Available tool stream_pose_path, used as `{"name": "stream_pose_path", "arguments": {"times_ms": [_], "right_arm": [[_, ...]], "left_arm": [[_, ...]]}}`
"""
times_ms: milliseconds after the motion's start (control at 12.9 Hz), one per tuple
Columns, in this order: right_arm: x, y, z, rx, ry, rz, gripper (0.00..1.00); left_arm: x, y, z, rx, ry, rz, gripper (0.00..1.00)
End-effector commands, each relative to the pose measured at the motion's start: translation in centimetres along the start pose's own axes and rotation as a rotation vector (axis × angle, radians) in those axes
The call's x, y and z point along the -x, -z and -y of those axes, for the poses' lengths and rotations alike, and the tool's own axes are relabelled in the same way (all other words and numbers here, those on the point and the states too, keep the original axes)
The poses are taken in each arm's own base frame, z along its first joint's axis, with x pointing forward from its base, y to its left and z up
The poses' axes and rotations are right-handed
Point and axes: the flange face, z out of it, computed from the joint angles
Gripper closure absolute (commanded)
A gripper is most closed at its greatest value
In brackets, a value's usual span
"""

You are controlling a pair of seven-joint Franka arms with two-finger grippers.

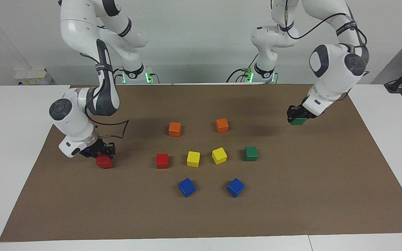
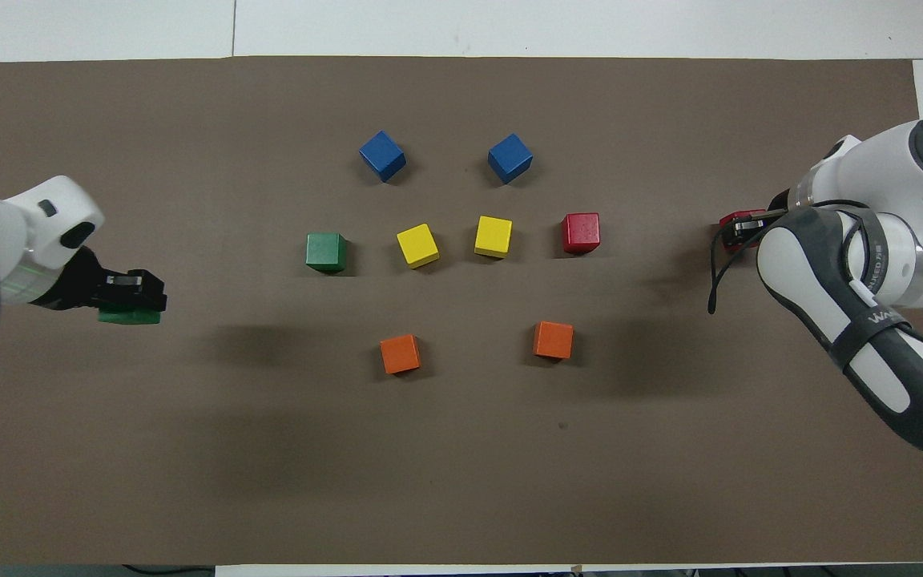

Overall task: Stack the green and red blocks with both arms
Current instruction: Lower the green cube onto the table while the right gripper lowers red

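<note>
Two of the four task cubes lie free in the middle row of the bench: a green block toward the left arm's end and a red block toward the right arm's end, with two yellow blocks between them. The other green block is clamped in the left end effector near the left arm's end of the brown mat, and the other red block is clamped in the right end effector near the right arm's end; the gripped green cube is clearly lifted, while the red one is at or just above the mat. The step in hand looks like carrying each gripped cube outward, to set it down near its own arm's end of the mat. To do it well, each arm should probably raise its cube clear above block height, travel outward, away from the row, and square the cube's faces with the mat before lowering. The free green and red blocks each sit just beside a yellow one, so the fingers should come down on the sides away from that neighbour. Release should wait until the cube sits flat, then the end effector should rise straight up. The orange blocks and blue blocks lie apart from the row and should not interfere.
</note>
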Motion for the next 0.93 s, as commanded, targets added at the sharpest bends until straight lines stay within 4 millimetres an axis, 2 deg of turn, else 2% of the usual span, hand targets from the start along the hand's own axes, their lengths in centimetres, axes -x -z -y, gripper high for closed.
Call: {"name": "stream_pose_path", "arguments": {"times_ms": [0, 232, 309, 464, 541, 619, 696, 773, 851], "right_arm": [[0.2, -0.5, -0.4, -0.001, 0.009, -0.023, 1.00], [0.8, -1.7, -0.9, -0.001, 0.001, -0.037, 1.00], [1.1, -2.1, -1.0, -0.001, -0.004, -0.040, 1.00], [1.1, -2.1, -0.7, -0.001, -0.005, -0.038, 1.00], [1.1, -2.1, -0.7, -0.001, -0.001, -0.040, 0.82], [1.1, -2.1, -0.6, 0.000, 0.001, -0.043, 0.12], [1.0, -1.9, -0.5, -0.001, 0.002, -0.035, 0.00], [0.9, -1.2, -0.3, 0.000, 0.004, -0.038, 0.00], [0.5, 0.3, 0.0, 0.002, 0.006, -0.037, 0.00]], "left_arm": [[2.3, -1.7, 5.4, -0.028, -0.060, 0.024, 1.00], [4.1, -5.0, 10.3, -0.096, -0.084, -0.026, 1.00], [4.3, -6.2, 11.1, -0.101, -0.098, -0.031, 1.00], [4.1, -8.7, 11.5, -0.105, -0.107, -0.038, 1.00], [4.3, -10.0, 11.9, -0.108, -0.102, -0.048, 1.00], [4.2, -11.1, 12.1, -0.112, -0.100, -0.058, 1.00], [4.1, -11.9, 12.3, -0.113, -0.099, -0.061, 1.00], [3.8, -12.8, 12.4, -0.113, -0.098, -0.061, 1.00], [3.7, -13.3, 12.8, -0.113, -0.092, -0.061, 1.00]]}}
